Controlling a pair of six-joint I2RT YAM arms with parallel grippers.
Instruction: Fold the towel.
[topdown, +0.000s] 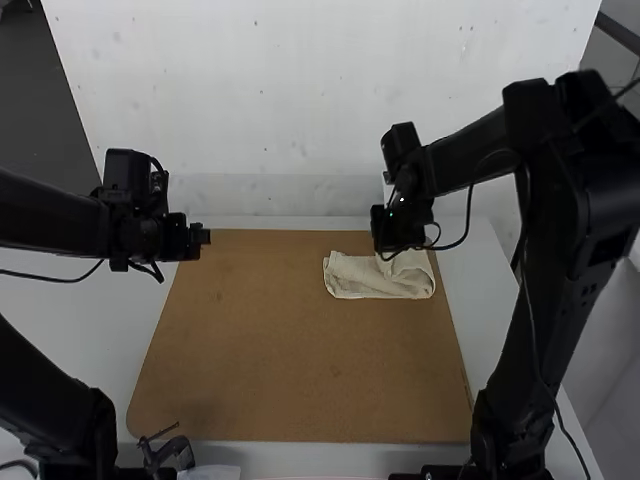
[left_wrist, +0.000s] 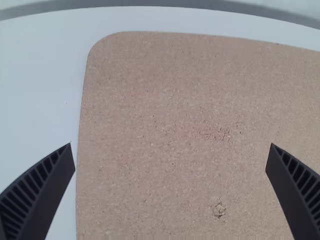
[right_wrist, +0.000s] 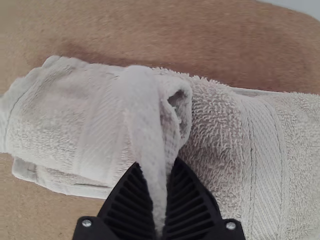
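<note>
On board (topdown: 283, 370) — one towel (topdown: 360, 279), one claw (topdown: 383, 243) gripping it.

cream terry-cloth towel (topdown: 355, 278), rough looped pile with flatter woven bands, brown board (topdown: 300, 350), matt, fine-speckled, white tabletop (left_wrist: 40, 90), smooth, matt black ribbed fingers (left_wrist: 37, 192), shiny metal screw heads (right_wrist: 230, 226)

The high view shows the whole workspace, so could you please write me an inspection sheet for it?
Surface: flat, brown rectangular board with small dark marks.
Job's things: cream terry towel, folded, with a raised fold.
Clutter: small black part at the near-left edge.
Grippers: black left pincer open above the board; black right pincer shut on the fold.
Cables: thin black cables hang loosely along both arms.
Surroundings: white tabletop borders the board.
</note>
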